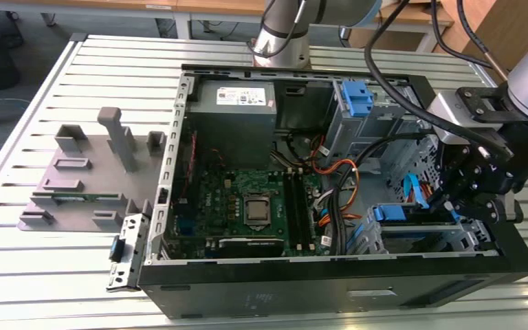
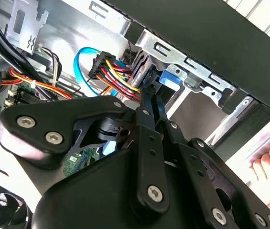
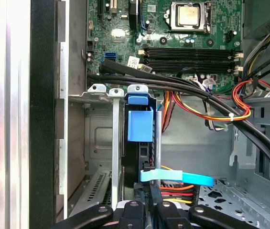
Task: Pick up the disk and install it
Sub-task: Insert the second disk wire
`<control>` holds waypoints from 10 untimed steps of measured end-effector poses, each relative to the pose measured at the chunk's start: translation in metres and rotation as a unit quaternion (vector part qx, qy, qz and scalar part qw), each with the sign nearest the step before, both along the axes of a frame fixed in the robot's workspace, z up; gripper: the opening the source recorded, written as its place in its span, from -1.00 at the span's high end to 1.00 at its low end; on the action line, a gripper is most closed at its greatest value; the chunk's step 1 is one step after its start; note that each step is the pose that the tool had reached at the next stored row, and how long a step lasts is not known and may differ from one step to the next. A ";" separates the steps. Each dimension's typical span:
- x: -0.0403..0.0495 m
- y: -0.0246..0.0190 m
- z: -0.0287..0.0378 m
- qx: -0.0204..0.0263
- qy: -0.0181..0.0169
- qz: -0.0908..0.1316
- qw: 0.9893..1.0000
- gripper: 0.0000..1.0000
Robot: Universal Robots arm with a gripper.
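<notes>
First wrist view — disk [image 3: 139, 125] upright in its bay; second wrist view — a hand [image 2: 268, 167] beyond the case; jaws nearly shut.

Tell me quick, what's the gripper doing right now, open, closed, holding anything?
Gripper: fingers close together on the disk, which stands on edge in the case's drive bay.

Arm [image 1: 287, 27] is built from silver-grey tubular segments; black cables [image 1: 401, 75] are routed along it. Hand [image 1: 470, 196] is matte black: flat linkage bars pinned with silver hex-socket screws [image 2: 155, 192], rounded knuckle housings, a pale grey mounting block [image 1: 447, 110] above.
</notes>
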State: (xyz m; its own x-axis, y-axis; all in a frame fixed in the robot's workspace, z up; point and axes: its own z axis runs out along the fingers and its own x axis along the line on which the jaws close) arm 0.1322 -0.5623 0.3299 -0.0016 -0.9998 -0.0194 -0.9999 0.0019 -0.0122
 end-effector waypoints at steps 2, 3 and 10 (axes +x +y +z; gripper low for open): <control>0.0000 0.0000 0.0000 0.000 0.000 0.000 1.000 0.67; 0.0000 0.0000 -0.0001 0.000 0.000 0.000 1.000 0.67; 0.0000 0.0000 -0.0007 0.000 0.000 0.000 1.000 0.67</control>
State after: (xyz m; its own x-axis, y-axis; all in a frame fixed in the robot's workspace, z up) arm 0.1321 -0.5623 0.3292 -0.0016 -0.9998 -0.0195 -0.9999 0.0019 -0.0122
